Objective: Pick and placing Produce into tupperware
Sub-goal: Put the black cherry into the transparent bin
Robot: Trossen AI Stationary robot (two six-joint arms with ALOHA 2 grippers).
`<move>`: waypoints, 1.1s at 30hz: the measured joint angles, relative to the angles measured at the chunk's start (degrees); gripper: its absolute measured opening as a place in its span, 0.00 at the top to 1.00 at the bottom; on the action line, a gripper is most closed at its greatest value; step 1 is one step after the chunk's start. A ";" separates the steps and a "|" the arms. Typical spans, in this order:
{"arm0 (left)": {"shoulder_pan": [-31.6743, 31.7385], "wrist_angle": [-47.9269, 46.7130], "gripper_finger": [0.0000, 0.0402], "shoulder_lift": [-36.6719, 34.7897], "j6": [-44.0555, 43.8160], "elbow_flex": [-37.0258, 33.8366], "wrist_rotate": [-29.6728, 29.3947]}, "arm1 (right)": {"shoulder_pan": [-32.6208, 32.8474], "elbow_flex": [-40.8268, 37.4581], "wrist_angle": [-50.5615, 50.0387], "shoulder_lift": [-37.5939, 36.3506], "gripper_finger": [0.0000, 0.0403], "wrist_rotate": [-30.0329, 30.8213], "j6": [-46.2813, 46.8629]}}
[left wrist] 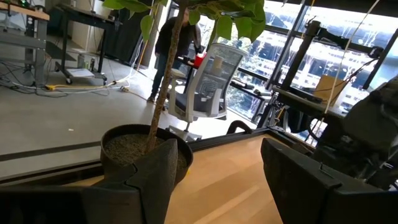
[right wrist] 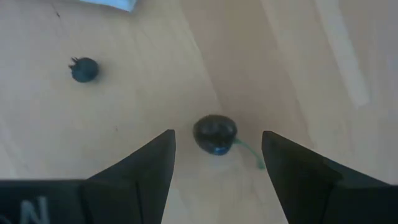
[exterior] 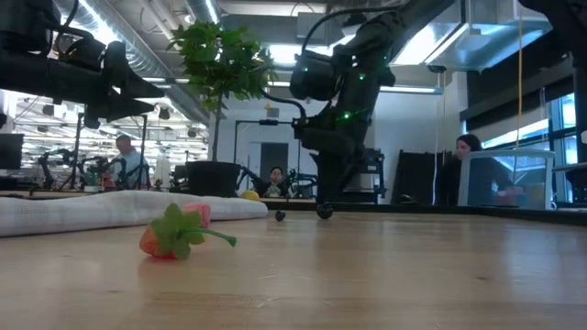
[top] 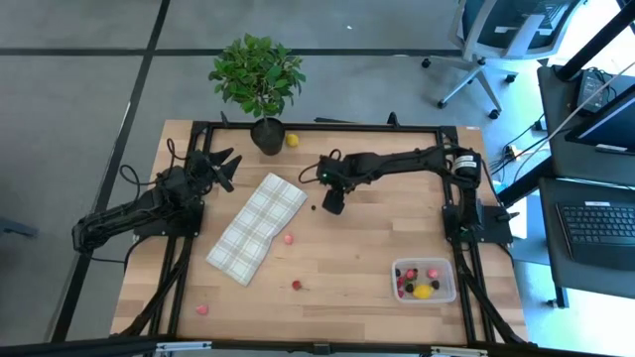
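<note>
Dark berry [right wrist: 214,134] sits on the wooden counter [top: 357,258] between the right gripper's [right wrist: 216,163] wide-spread fingers, lined up for a grab. Clear tub [top: 425,282] waits at five o'clock. Left gripper [top: 223,167] idles with its fingers apart near the potted plant [top: 258,79].

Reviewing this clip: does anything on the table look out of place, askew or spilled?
Nothing is damaged or spilled. The plaid cloth lies askew, diagonal to the table edges. Loose fruit is still scattered: a yellow piece beside the plant pot, red pieces on the wood, and a dark berry below the open right end effector.
</note>
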 joint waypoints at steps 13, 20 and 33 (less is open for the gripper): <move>0.02 0.00 0.44 0.02 0.04 0.01 0.02 | -3.43 -0.04 1.18 1.50 0.40 -3.30 -1.17; 0.02 0.00 0.44 0.01 0.06 0.01 0.04 | -3.49 0.11 0.87 3.68 0.40 -4.19 -0.90; 0.00 0.00 0.44 0.00 0.09 0.02 0.02 | -3.89 0.15 0.07 4.11 0.40 -4.34 0.39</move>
